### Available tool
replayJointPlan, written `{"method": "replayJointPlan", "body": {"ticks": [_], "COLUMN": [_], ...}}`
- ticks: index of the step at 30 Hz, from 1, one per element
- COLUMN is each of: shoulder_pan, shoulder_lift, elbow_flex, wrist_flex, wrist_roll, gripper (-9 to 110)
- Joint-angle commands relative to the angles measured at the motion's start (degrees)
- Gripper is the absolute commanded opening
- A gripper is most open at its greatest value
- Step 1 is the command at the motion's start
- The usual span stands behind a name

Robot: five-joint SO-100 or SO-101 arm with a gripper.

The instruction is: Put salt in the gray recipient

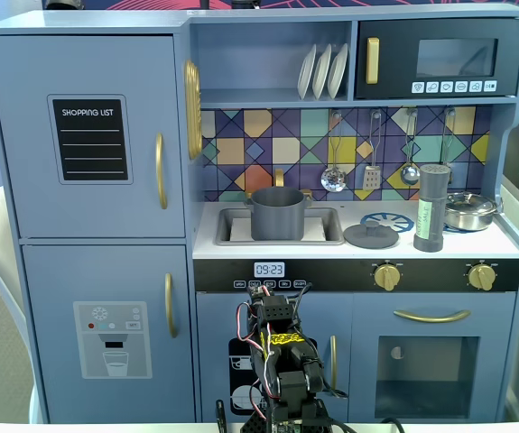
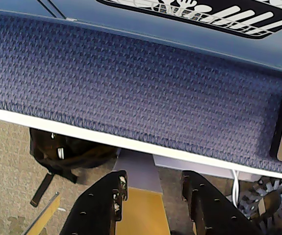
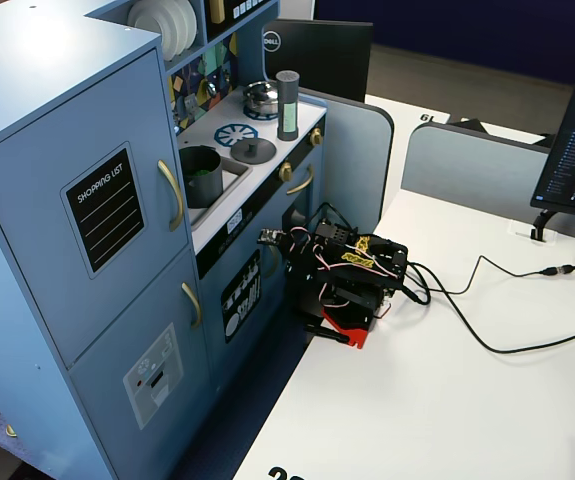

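Down at the white table's edge, folded low before the toy kitchen, the claw (image 2: 153, 188) hangs apart and empty — nothing begun. Next, a long reach up to the salt (image 1: 431, 207) at the counter's right end, then over to the gray recipient (image 1: 278, 213) in the sink.

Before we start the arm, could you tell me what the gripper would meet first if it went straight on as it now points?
Judging by the wrist view, the open gripper points down at the floor and the blue carpet, probably the first contact, though depth is unclear.

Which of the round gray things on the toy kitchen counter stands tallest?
The salt, a slim shaker with a pale green label, right of the flat lid; it rises above the gray recipient in the sink.
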Motion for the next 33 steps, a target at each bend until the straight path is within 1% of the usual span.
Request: {"method": "replayJointPlan", "body": {"ticks": [1,12,15,18,24,26,28,31,33], "shoulder_pan": [1.49,3.6,5.71,9.93,27.42,33.22,38.67,45.09,48.25], "shoulder_lift": [0.18,0.18,0.18,-2.11,-14.06,-16.87,-18.98,-20.57,-22.59], "elbow_flex": [-0.44,-0.44,-1.32,-9.4,-34.45,-40.69,-44.82,-46.14,-45.53], "wrist_flex": [0.09,0.09,0.18,-0.26,1.67,-0.88,-6.86,-21.45,-33.57], "wrist_roll": [0.79,0.53,-2.99,-4.75,-3.6,-3.08,-3.34,-3.43,-3.43], "gripper": [1,0,0,0,0,0,0,0,3]}}
